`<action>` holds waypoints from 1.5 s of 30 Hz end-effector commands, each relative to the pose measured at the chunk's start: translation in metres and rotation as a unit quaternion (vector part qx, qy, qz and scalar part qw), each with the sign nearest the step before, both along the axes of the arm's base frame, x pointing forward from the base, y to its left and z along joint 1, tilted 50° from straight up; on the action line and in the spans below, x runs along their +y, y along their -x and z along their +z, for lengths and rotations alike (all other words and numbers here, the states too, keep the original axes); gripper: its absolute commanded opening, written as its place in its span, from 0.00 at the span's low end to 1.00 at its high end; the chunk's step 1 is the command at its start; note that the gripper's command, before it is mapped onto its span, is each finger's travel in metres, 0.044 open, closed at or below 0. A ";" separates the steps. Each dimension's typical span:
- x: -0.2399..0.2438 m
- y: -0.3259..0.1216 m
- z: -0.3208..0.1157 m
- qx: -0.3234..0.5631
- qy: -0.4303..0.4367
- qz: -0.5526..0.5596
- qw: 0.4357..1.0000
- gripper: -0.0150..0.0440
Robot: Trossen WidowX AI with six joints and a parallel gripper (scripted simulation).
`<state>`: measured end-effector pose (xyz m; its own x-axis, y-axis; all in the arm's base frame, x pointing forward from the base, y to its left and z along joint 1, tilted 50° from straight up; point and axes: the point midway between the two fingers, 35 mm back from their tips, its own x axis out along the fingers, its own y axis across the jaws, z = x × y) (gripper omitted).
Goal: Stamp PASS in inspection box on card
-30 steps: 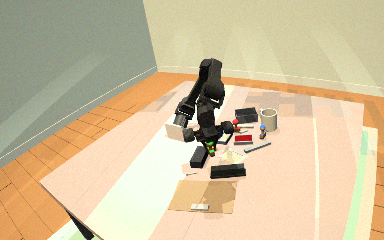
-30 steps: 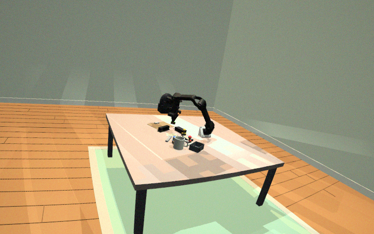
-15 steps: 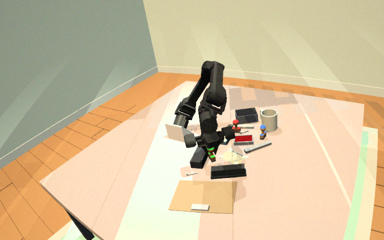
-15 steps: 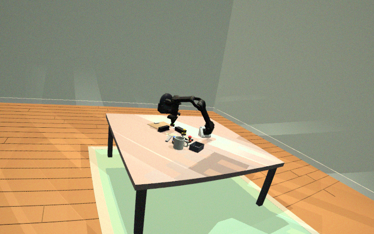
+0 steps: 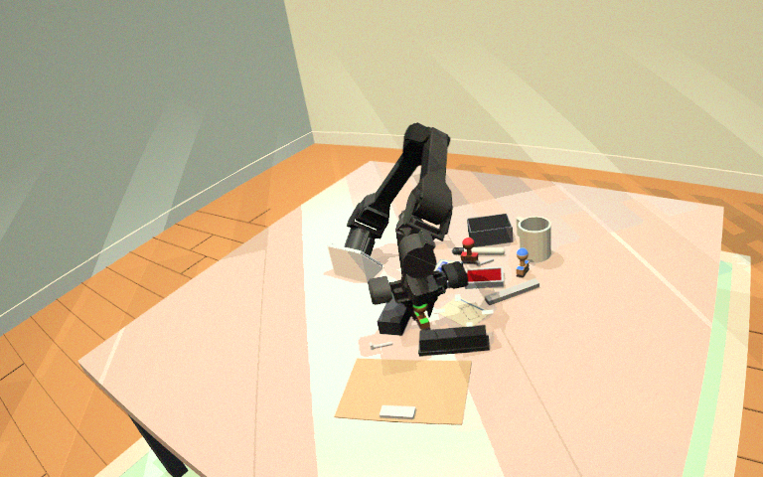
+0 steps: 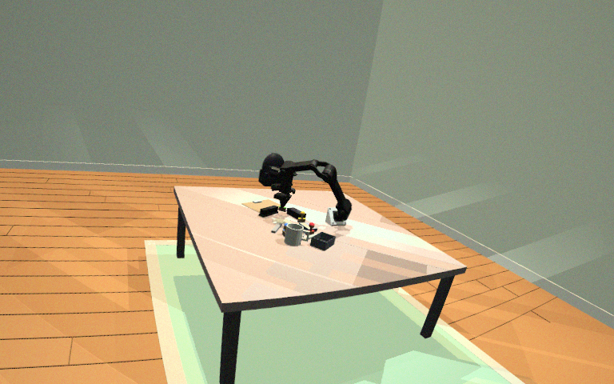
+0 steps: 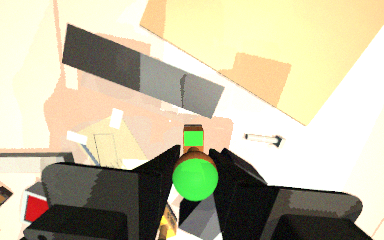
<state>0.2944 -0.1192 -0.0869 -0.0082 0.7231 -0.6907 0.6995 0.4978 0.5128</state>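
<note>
My gripper (image 5: 421,311) (image 6: 283,205) (image 7: 194,151) is shut on the green-topped stamp (image 5: 423,321) (image 7: 195,181). It holds the stamp between the two black blocks, to the left of the card in the top view. The gap below the stamp cannot be judged. The pale yellow card (image 5: 465,311) (image 7: 129,146) shows a thin box outline, with no print that I can make out. The red ink pad (image 5: 485,274) (image 7: 36,207) lies behind the card. Another pad (image 5: 442,265) with blue marks is mostly hidden by the gripper. Lettering on the stamp cannot be read.
A long black block (image 5: 454,341) (image 7: 110,62) and a shorter one (image 5: 392,320) flank the stamp. A tan board (image 5: 404,385) (image 7: 320,45) lies in front. Red (image 5: 468,242), blue (image 5: 522,253) and yellow (image 6: 301,216) stamps, a mug (image 5: 535,240) and a black tray (image 5: 490,235) stand farther back.
</note>
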 end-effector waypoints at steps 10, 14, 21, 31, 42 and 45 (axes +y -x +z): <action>0.019 0.002 -0.013 0.002 -0.005 0.000 1.000 0.25; 0.016 0.001 -0.012 0.000 -0.001 0.001 1.000 0.30; 0.016 0.001 -0.012 0.000 -0.001 0.001 1.000 0.61; -0.035 -0.004 0.028 0.002 0.000 0.000 1.000 0.71; -0.072 0.002 0.066 0.003 -0.002 0.000 1.000 0.71; -0.072 0.002 0.066 0.003 -0.002 0.000 1.000 0.71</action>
